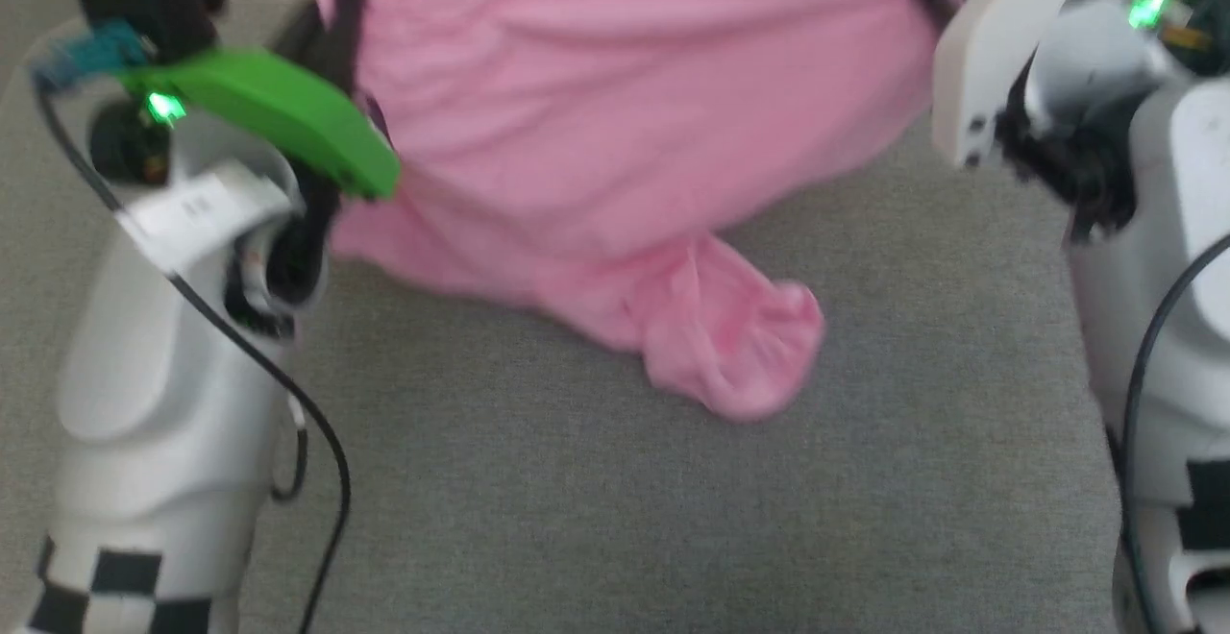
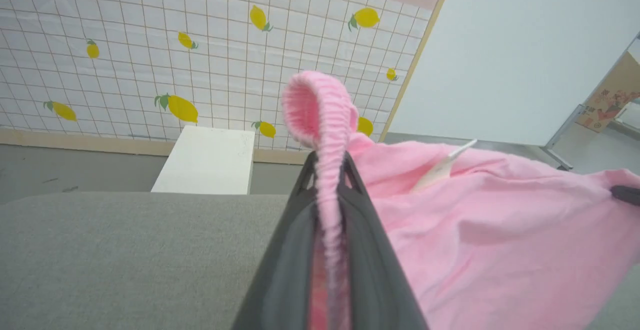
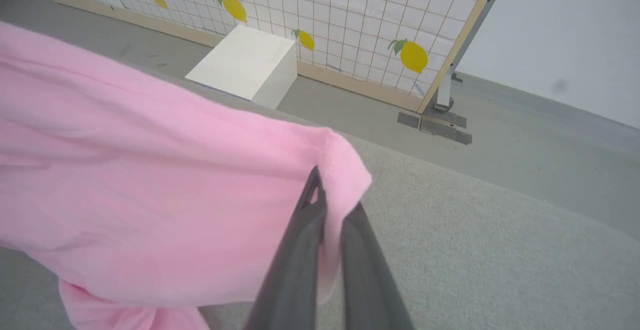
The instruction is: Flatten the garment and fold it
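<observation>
1. Two top corners of the garment [image 1: 596, 134] hang raised above the grey surface [image 1: 673, 519]; its lower part lies bunched on it.
2. Left gripper [image 2: 327, 170]: clamped on the garment's ribbed edge.
3. Right gripper [image 3: 332, 202]: clamped on the opposite corner.

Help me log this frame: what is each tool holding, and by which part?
Both hold the garment: left tool on the ribbed waistband, right tool on an upper-edge corner.
</observation>
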Robot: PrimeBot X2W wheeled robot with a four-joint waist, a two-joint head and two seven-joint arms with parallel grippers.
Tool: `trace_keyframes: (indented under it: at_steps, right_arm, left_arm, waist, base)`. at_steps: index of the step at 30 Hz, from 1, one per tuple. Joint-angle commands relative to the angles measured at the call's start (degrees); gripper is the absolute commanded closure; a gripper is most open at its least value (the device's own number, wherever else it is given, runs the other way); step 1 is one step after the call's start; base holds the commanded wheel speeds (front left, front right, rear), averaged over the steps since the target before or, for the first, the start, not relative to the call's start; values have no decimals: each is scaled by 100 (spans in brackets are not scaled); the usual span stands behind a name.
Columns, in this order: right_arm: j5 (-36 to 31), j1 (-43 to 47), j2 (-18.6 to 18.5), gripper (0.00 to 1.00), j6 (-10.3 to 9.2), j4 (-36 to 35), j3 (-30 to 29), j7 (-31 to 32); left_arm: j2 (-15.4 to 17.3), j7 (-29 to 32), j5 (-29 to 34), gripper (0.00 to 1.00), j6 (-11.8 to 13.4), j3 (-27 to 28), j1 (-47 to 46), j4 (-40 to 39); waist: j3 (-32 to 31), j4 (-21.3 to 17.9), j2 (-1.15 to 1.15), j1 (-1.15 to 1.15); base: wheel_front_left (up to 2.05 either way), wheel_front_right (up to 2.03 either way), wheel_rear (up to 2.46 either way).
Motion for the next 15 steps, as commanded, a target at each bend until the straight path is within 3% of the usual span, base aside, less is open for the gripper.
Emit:
trace_keyframes:
  at_steps: [1, 9, 15]
  right_arm:
    - [-60, -305, -49, 100, -9, 57, -35, -168]
    - [-418, -1917, -4, 100, -9, 404, -235, -1134]
    - [-622, -2647, 100, 100, -9, 613, -362, -2033]
  left_arm:
    - [-18, -113, -47, 100, -18, 103, -346, 98]
    - [-237, -778, -412, 100, 15, 759, -2063, 739]
    - [-285, -1280, -448, 100, -195, 873, -2883, 1129]
  waist:
    - [199, -60, 0, 0]
    - [851, -198, 0, 0]
    - [1124, -268, 0, 0]
  base:
    - [0, 0, 0]
    - [0, 0, 0]
    - [0, 0, 0]
